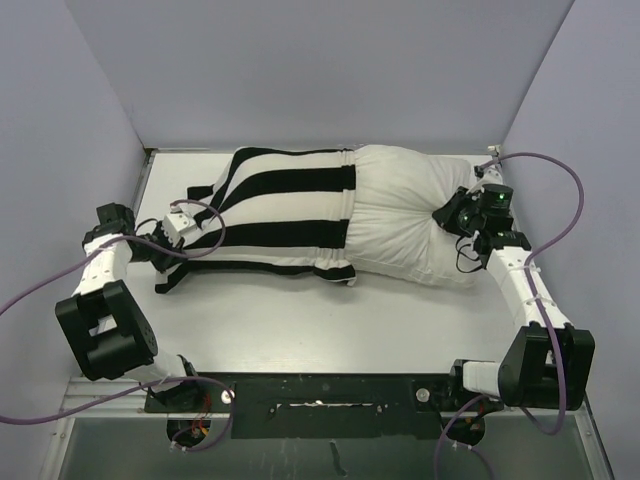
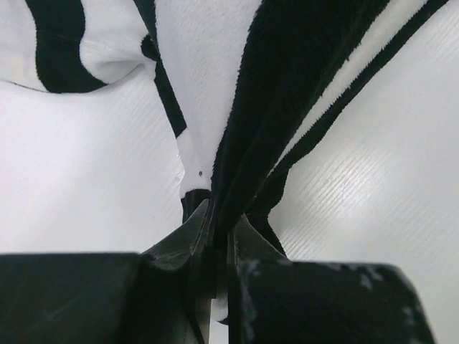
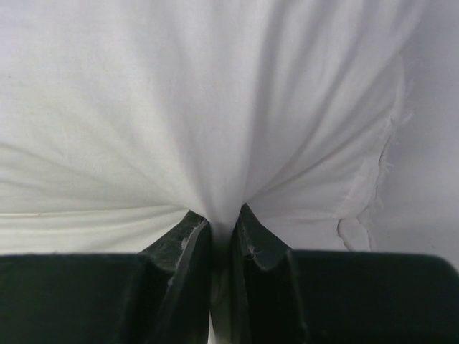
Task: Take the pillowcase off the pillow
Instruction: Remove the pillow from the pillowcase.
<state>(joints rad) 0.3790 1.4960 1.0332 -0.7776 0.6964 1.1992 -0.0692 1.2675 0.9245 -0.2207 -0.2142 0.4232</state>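
At middle left, clenching left gripper [image 2: 219,222] on soft striped pillowcase's [image 1: 285,215] bunched end, close by the side wall [image 1: 60,150]. At middle right, pinching plump, puckered white pillow [image 1: 400,215] with right gripper [image 3: 224,222]. Leaving bare table [image 1: 400,320] open below.
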